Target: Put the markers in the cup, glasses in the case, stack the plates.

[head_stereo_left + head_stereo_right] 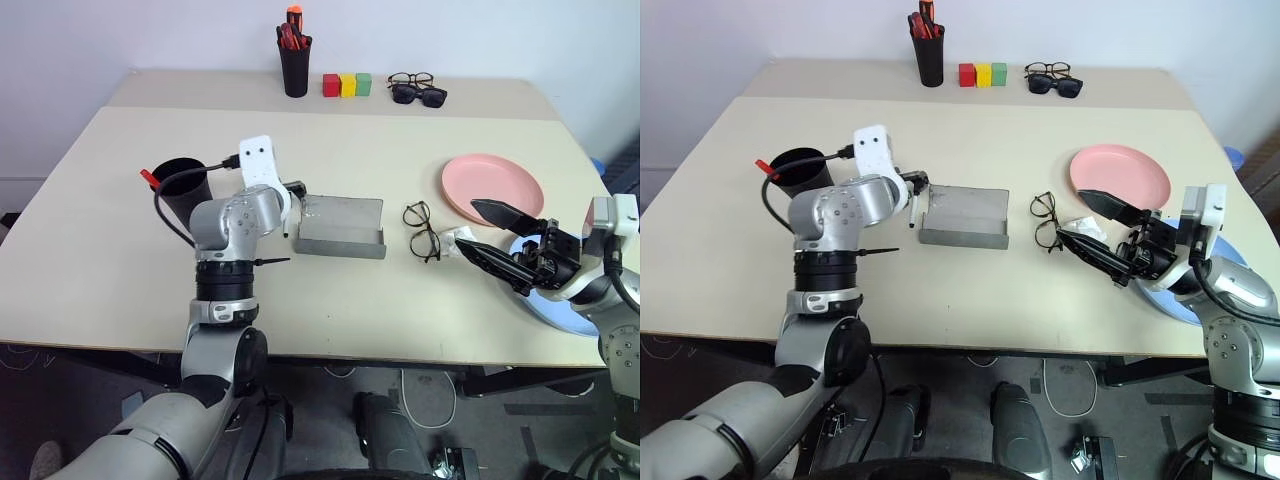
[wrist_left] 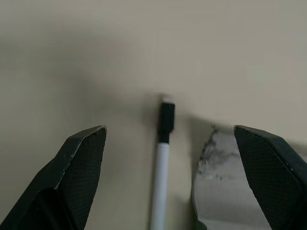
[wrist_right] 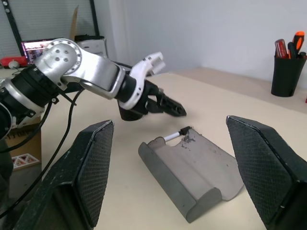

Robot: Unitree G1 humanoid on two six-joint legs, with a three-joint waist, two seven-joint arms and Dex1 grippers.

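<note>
two open claws; left claw over white marker

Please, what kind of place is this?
Probably an office or a lab room: a plain beige table against a white wall, a laptop with a lit screen on a side desk, and cables on the floor below.

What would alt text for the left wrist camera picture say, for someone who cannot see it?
Two black, textured fingers of the robot's open left claw frame a slim white marker with a black cap lying on the beige tabletop. A corner of the grey hard-shell glasses case lies just beside the marker.
</note>
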